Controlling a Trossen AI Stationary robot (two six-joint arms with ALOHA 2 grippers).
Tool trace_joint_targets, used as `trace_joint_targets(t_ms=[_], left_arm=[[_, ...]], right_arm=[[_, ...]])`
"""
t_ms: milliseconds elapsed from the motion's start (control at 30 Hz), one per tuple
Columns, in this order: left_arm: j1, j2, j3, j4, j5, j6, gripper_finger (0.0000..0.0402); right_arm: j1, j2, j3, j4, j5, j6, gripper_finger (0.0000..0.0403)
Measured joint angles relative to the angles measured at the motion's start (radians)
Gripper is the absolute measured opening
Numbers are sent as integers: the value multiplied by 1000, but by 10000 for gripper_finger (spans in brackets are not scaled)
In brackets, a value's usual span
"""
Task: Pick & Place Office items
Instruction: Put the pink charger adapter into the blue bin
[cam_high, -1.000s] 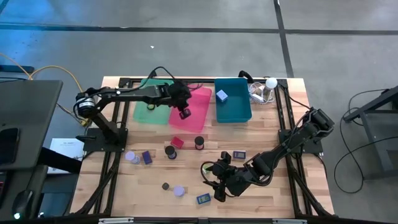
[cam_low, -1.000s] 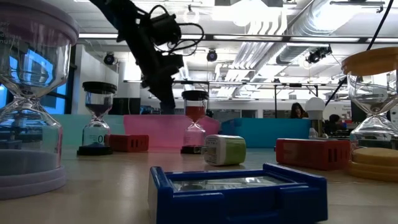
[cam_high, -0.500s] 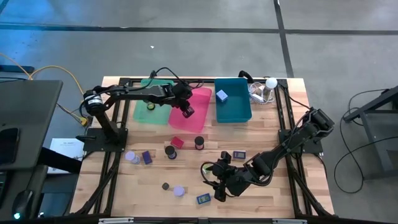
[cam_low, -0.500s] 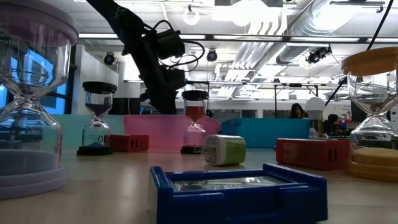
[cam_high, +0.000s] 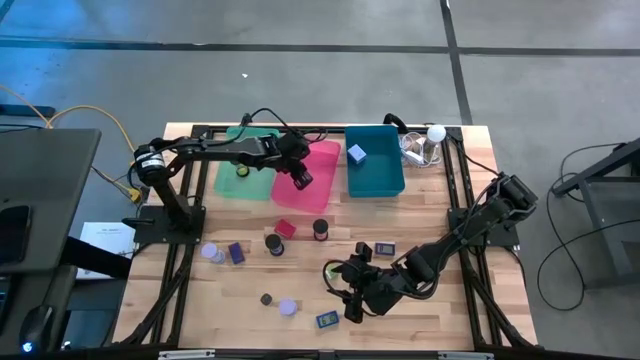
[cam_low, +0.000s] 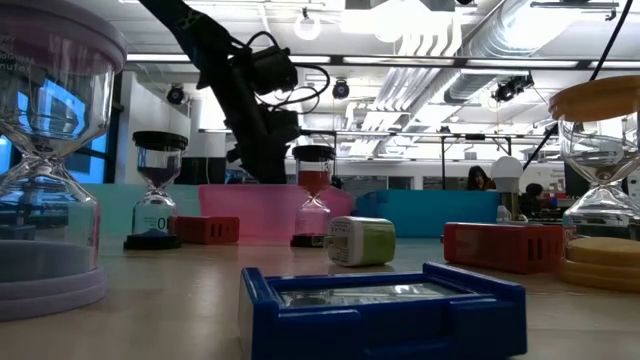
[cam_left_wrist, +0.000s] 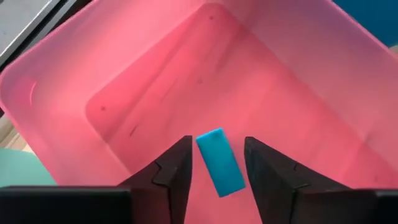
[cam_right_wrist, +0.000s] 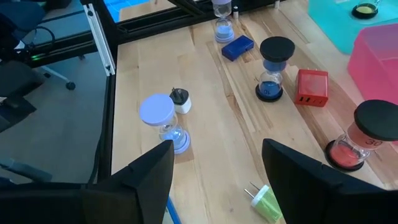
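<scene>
At the near edge of the wooden surface (cam_high: 420, 310) a flat blue case (cam_high: 326, 320) lies beside the right end effector (cam_high: 350, 298), which hovers well above the boards with its fingers spread and nothing between them. Just beyond it stand a lavender-capped hourglass (cam_high: 288, 307) and a small black plug (cam_high: 266, 298). Farther back, a red block (cam_high: 285, 228) sits between two black-capped hourglasses (cam_high: 274, 243), with a purple block (cam_high: 236, 253) and another lavender hourglass (cam_high: 210, 252) off to the left. At the far side, the left end effector (cam_left_wrist: 214, 163) hangs over the pink bin (cam_high: 318, 182), fingers parted, a turquoise block (cam_left_wrist: 220, 162) lying in the bin below the gap. The green bin (cam_high: 232, 180) sits left of it, the teal bin (cam_high: 375, 170) right.
</scene>
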Motion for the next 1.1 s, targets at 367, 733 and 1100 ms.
trace_joint_targets(t_ms=[367,733,1100], left_arm=[[-18,-138,17,8,42,59,143],[-167,-354,17,-127,45,111,143],[-348,-499,17,-294,44,78,143]], right_arm=[[0,0,0,8,-81,-44,233],[-41,1,0,39,-120,-10,233],[-98,51,0,67,-222,7,232]])
